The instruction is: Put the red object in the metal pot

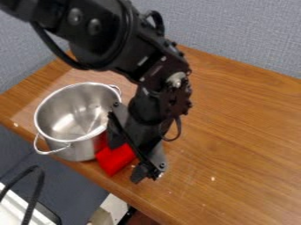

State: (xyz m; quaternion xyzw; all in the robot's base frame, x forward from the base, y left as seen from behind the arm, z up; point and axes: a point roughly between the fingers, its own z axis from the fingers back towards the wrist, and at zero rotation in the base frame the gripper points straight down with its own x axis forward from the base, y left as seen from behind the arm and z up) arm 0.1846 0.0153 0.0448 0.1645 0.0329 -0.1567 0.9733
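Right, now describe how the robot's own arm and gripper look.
The bulky arm is black, with rounded, glossy-looking housings, round bolt-like caps along its side and a loose black cable looping beside it. A smaller silvery round part shows near the wrist. The black gripper ends in dark, angular fingers with small light dots near the tips. No lettering can be made out.

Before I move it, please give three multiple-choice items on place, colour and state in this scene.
1. Where is the red object?
A) inside the pot
B) on the table
C) on top of the gripper

2. What colour is the table?
A) brown
B) green
C) white

3. How does the pot stand?
A) upside down
B) on its side
C) upright

Key:
1 B: the red object lies on the table, outside the pot.
2 A: its wood looks brown.
3 C: the pot's open mouth faces up.
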